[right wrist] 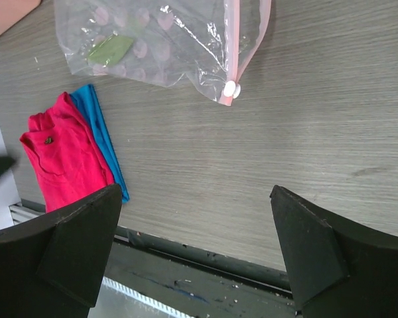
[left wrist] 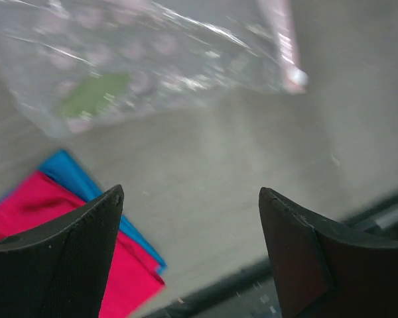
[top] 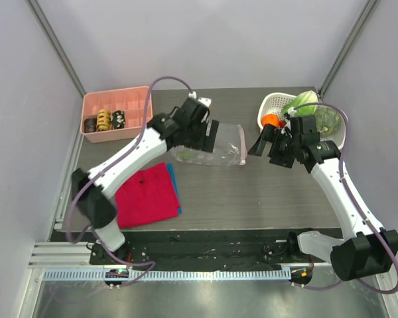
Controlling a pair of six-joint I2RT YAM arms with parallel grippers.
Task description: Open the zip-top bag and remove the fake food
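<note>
grey worktop [top: 252, 192] carries the zip-top bag [top: 222, 149]; left tool [left wrist: 189, 192] over it, right tool [right wrist: 196, 189] beside it, both spread apart.

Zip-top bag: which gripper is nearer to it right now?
Left. The left gripper hangs over the zip-top bag's middle; the right gripper sits apart, just past its zip strip.
</note>
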